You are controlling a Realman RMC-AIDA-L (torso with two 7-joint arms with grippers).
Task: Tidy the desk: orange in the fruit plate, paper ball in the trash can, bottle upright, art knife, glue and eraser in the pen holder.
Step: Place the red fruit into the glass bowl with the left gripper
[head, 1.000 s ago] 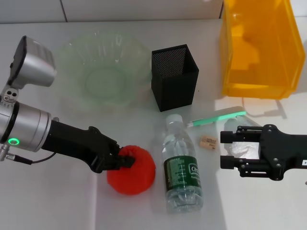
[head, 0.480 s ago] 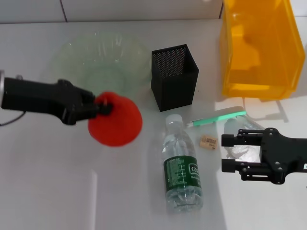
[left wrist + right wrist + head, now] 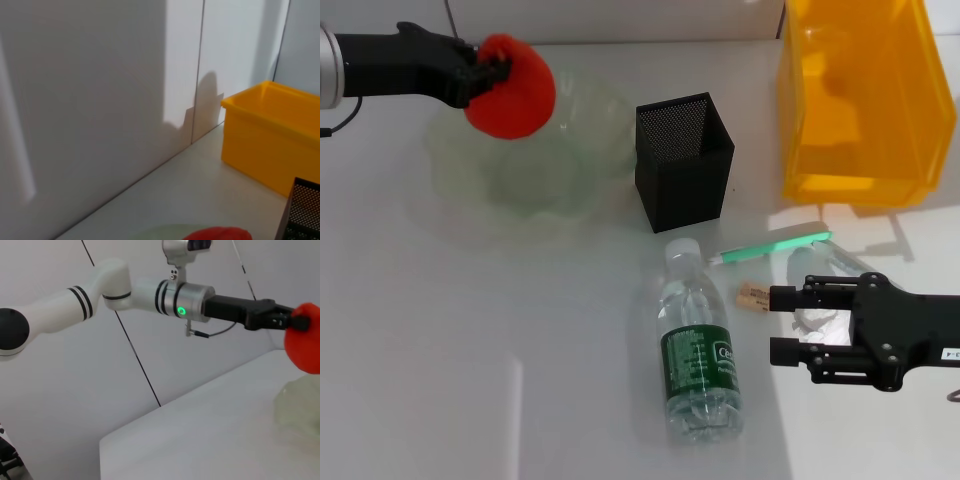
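Your left gripper (image 3: 492, 72) grips the orange (image 3: 512, 87) above the plate (image 3: 575, 180); right gripper (image 3: 782, 325) fingers spread near the eraser (image 3: 753, 296).

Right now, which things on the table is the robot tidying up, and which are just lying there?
For the job: orange held by the left gripper, fruit plate, paper ball by the right gripper, trash can, bottle, eraser, pen holder.

Just lying about: green pen-like stick, though it may be the art knife.
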